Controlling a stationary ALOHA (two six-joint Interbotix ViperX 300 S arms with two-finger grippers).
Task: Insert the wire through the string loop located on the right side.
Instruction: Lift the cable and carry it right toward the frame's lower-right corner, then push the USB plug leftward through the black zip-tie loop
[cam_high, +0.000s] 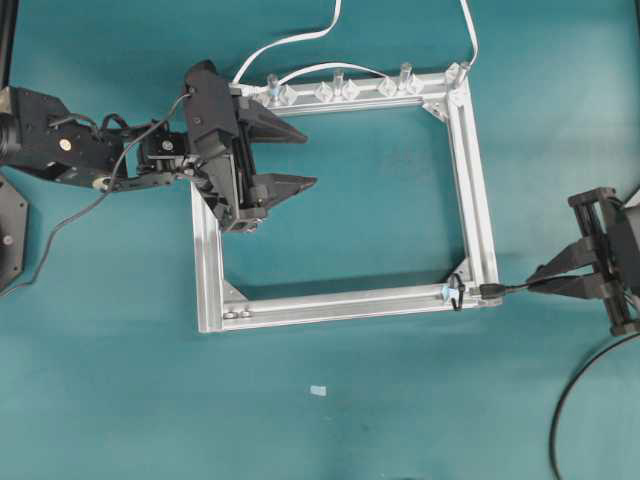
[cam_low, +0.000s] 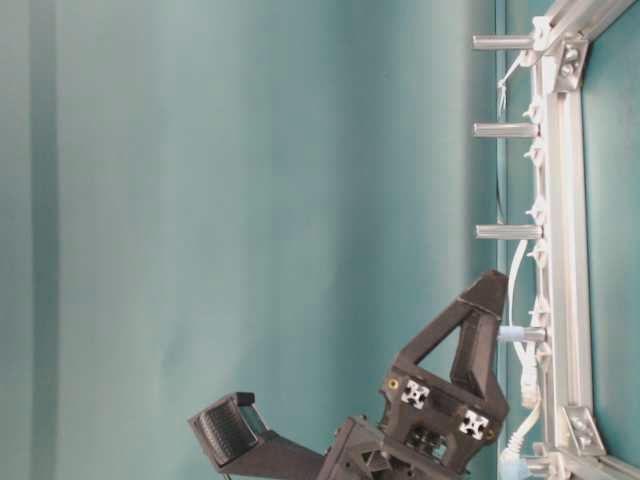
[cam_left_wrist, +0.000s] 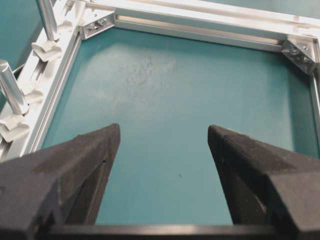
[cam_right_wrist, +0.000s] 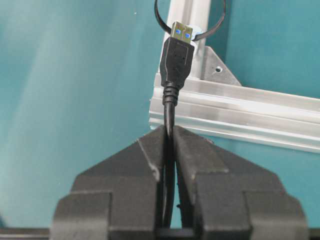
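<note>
Clamping the wire (cam_right_wrist: 176, 60), the right claw (cam_right_wrist: 170, 137) is closed; left claw (cam_left_wrist: 164, 145) gapes wide.

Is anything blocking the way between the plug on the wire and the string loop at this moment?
Nothing visible does. The right gripper is shut on the wire, and its plug points straight at the string loop over the frame corner. The left gripper is open at the far side of the frame.

A robotics lab bench: a plain teal tabletop (cam_high: 400, 420) carries a bolted aluminium frame (cam_high: 480, 190), flanked by two black robot arms (cam_high: 60, 145).
</note>
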